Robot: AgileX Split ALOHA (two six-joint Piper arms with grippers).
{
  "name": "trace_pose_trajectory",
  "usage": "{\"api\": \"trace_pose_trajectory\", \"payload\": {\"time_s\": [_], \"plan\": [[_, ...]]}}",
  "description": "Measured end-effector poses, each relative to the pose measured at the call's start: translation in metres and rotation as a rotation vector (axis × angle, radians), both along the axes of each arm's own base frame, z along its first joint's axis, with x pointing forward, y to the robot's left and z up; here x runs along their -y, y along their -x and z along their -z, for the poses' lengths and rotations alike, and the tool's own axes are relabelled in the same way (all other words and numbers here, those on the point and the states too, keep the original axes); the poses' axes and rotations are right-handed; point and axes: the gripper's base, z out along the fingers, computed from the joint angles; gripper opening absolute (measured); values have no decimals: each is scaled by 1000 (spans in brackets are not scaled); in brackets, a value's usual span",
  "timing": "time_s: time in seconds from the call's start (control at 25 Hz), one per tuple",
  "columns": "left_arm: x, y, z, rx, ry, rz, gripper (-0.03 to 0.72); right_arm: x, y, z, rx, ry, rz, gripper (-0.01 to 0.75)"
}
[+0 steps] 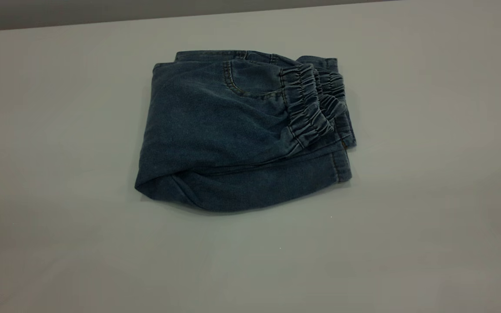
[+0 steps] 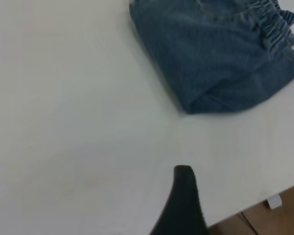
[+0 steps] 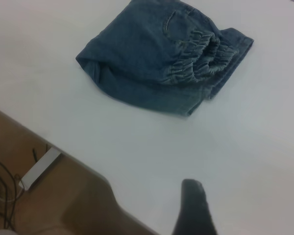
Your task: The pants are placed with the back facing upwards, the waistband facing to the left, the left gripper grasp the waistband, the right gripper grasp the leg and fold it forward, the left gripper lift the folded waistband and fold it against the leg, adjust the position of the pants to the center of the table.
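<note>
The pants (image 1: 242, 130) lie folded into a compact blue denim bundle near the middle of the white table (image 1: 59, 174). The ruffled waistband (image 1: 311, 104) rests on top at the bundle's right side, over the stitched leg hem (image 1: 342, 165). A front pocket (image 1: 244, 80) faces up. Neither gripper appears in the exterior view. Only a black part of the left gripper (image 2: 183, 196) shows in the left wrist view, over bare table, well away from the pants (image 2: 220, 58). The right gripper (image 3: 193, 205) likewise shows as a black part, far from the pants (image 3: 152, 63) and holding nothing.
The wrist views show the table's edge (image 2: 245, 208) with brown floor beyond it. A white strip (image 3: 39, 169) and dark cables (image 3: 2, 196) lie below the edge. Bare tabletop surrounds the pants on all sides.
</note>
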Motion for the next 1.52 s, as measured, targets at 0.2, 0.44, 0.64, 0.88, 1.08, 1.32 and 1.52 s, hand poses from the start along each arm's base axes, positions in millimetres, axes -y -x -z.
{"api": "trace_pose_trajectory", "payload": {"time_s": [0.2, 0.44, 0.64, 0.88, 1.08, 1.32, 1.52], "plan": [[0, 0, 0, -2, -1, 1, 540, 0, 0, 0, -1, 0, 3, 426], [0, 0, 0, -2, -1, 1, 540, -2, 0, 0, -2, -3, 185, 426], [-1, 2, 0, 5, 4, -49, 540, -4, 4, 0, 23, -13, 389, 426], [-4, 1, 0, 15, 5, -240, 540, -5, 5, 1, 19, -10, 470, 426], [-6, 9, -1, 73, 15, -308, 540, -5, 5, 1, 20, -10, 469, 426], [-6, 24, -1, 161, 31, -305, 540, -5, 5, 1, 20, -10, 469, 426], [-6, 23, -1, 160, 30, -305, 540, -5, 5, 1, 20, -10, 469, 426]]}}
